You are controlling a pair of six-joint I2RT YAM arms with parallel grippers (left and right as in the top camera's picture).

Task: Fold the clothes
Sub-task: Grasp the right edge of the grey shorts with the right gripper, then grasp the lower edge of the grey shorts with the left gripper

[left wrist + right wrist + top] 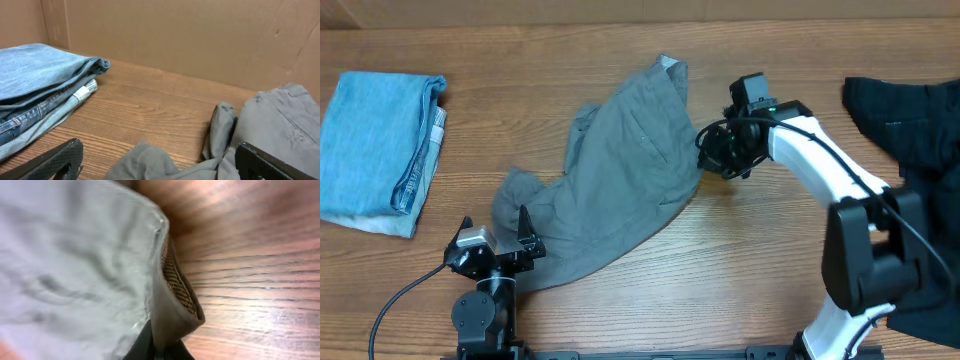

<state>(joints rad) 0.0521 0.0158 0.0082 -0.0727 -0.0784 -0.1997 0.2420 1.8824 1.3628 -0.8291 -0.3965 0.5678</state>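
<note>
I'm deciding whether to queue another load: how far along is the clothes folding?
Done: the light-blue jeans lie folded on the left side. In hand: the grey shorts lie crumpled in the middle, the right tool shut on their edge; the left tool hangs open beside them. Left: folding the shorts, then the black garment heaped on the right.

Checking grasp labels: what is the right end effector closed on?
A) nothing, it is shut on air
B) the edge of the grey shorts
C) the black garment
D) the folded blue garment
B: in the overhead view the right end effector sits at the right edge of the grey shorts, and the right wrist view shows that edge pinched between its fingers. The blue garment and the black garment lie apart from it.
</note>
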